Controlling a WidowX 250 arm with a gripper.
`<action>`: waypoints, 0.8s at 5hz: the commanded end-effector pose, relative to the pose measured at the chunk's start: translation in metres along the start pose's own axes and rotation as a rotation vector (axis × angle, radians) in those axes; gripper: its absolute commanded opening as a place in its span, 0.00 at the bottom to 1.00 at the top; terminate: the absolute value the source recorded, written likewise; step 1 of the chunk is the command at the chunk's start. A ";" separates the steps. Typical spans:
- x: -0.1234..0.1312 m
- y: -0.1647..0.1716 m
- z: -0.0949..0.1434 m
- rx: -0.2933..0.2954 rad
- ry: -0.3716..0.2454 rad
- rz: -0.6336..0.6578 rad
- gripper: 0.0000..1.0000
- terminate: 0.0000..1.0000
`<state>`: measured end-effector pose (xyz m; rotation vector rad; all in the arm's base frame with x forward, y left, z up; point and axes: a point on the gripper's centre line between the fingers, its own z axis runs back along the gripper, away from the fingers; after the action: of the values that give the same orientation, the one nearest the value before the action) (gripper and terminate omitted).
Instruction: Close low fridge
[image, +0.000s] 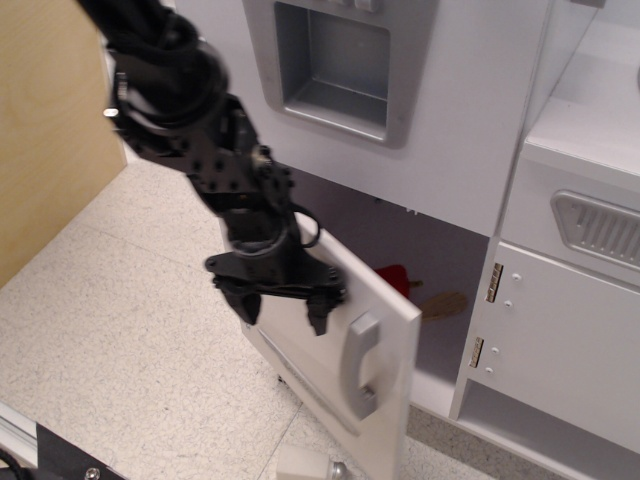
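Observation:
The low fridge is a white compartment under the dispenser panel; its plain white door (385, 400) with a grey loop handle (359, 365) stands partly swung in, roughly half shut. My black gripper (284, 310) is open, its fingers pointing down against the door's outer face, left of the handle. Inside the compartment, a red pepper (398, 277) and part of a wooden spoon (443, 304) still show past the door's edge. Two silver hinges (493, 283) sit on the neighbouring cabinet post.
A white panel with a recessed grey dispenser (335, 60) is above. A smaller door with a ribbed grey panel (598, 228) is at right. A wooden board (50, 140) stands at left. Speckled floor (130, 350) lies below.

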<state>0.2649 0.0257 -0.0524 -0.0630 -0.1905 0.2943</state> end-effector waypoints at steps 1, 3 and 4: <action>0.029 -0.030 0.002 -0.015 -0.028 0.062 1.00 0.00; 0.053 -0.042 -0.009 -0.004 -0.044 0.121 1.00 0.00; 0.054 -0.041 -0.009 0.002 -0.058 0.125 1.00 0.00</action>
<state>0.3160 -0.0006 -0.0661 -0.0528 -0.1897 0.4171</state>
